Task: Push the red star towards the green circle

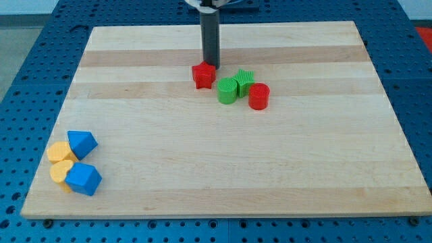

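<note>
Nearest the view's bottom, far down and to the view's left of my tip, four blocks huddle at the table's lower-left corner. Lowest is a blue block, faceted, with a yellow heart-like block touching it on the view's left. Just above them sit a second yellow block and a second blue block, also pressed close together. That whole cluster lies well apart from my tip.

Higher up, past a wide stretch of pale wood, comes the group around me. A red cylinder stands down and to the view's right of my tip. Just beside it, toward the view's left, is the green circle, an upright round block, with a green star tucked right behind it and between it and the red cylinder.

The red star sits just to the view's left of the green circle, a narrow gap between them. My tip meets the table right at the red star's far edge, touching it or nearly so, slightly toward the view's right of the star's centre.

I carry no jaws, only this straight dark rod, so nothing is held.
</note>
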`<action>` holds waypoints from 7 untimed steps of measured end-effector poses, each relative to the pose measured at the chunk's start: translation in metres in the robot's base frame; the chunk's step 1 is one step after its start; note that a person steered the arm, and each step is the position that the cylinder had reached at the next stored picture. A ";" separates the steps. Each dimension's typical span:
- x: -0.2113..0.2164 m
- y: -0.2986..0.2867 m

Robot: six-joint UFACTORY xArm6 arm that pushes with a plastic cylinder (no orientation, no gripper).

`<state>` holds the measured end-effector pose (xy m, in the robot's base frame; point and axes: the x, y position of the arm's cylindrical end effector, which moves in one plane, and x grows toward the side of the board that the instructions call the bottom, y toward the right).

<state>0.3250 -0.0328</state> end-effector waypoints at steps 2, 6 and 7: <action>-0.006 -0.025; -0.008 -0.053; -0.004 -0.042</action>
<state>0.3206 -0.0743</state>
